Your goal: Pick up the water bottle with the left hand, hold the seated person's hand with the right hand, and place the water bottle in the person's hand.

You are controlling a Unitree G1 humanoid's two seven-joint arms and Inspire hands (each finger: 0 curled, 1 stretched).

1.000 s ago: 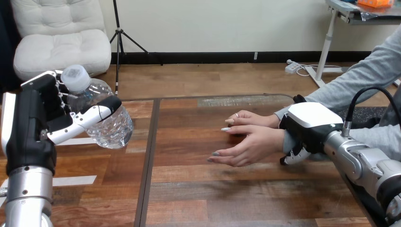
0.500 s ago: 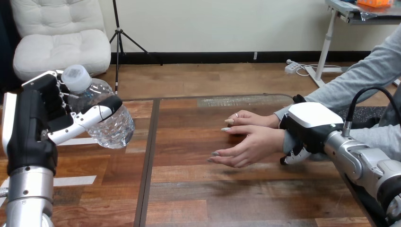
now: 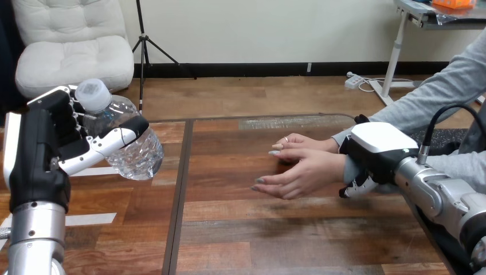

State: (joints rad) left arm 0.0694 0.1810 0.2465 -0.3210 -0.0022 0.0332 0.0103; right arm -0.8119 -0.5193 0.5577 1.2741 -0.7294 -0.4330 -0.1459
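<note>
A clear plastic water bottle [image 3: 130, 144] with a white cap hangs tilted above the table's left part, my left hand [image 3: 44, 146] shut on it with the thumb across its front. At the right, my right hand [image 3: 375, 150] sits over the wrist of the person's nearer hand [image 3: 298, 177], and its fingers [image 3: 354, 187] curl under the grey sleeve. That nearer hand lies on its edge, fingers pointing left, with nothing in it. The person's farther hand [image 3: 302, 143] is held loosely curled just behind it.
The wooden table [image 3: 275, 235] has a dark seam [image 3: 179, 195] running front to back between the bottle and the person's hands. White tape strips [image 3: 86, 218] lie on its left part.
The person's nearer hand is still open and has barely moved. My right hand has barely moved either. The bottle and my left hand hold still.
</note>
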